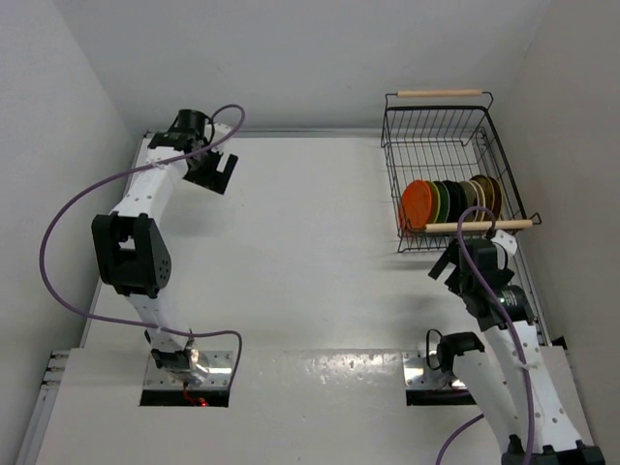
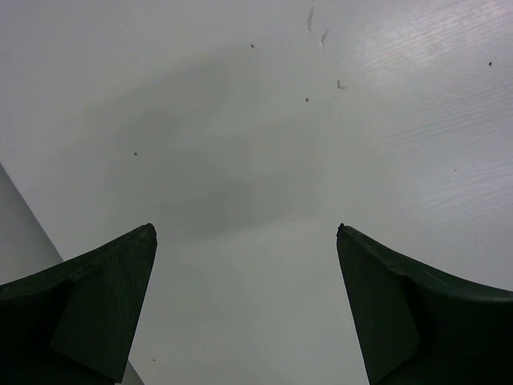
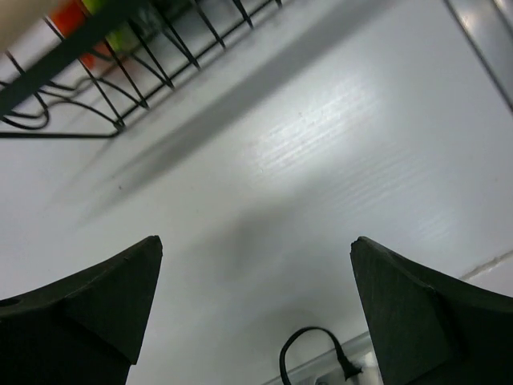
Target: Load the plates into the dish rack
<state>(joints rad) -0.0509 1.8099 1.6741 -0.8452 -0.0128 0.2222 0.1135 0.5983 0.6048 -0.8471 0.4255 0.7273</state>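
The dish rack (image 1: 441, 145), a black wire basket with two wooden rod handles, stands at the back right of the table. Several plates (image 1: 450, 201) stand on edge in a row in its near half, with the orange one (image 1: 418, 206) at the left end. My right gripper (image 1: 447, 263) hovers just in front of the rack's near handle, open and empty. In the right wrist view the gripper (image 3: 256, 249) is over bare table, with the rack's corner (image 3: 96, 48) at top left. My left gripper (image 1: 215, 172) is open and empty at the far left; the left wrist view shows the gripper (image 2: 247, 233) over bare table.
White walls close in the table on the left, back and right. The rack stands close to the right wall. The arm bases (image 1: 189, 373) sit on metal plates at the near edge. A loose black cable (image 3: 309, 353) lies near the right base.
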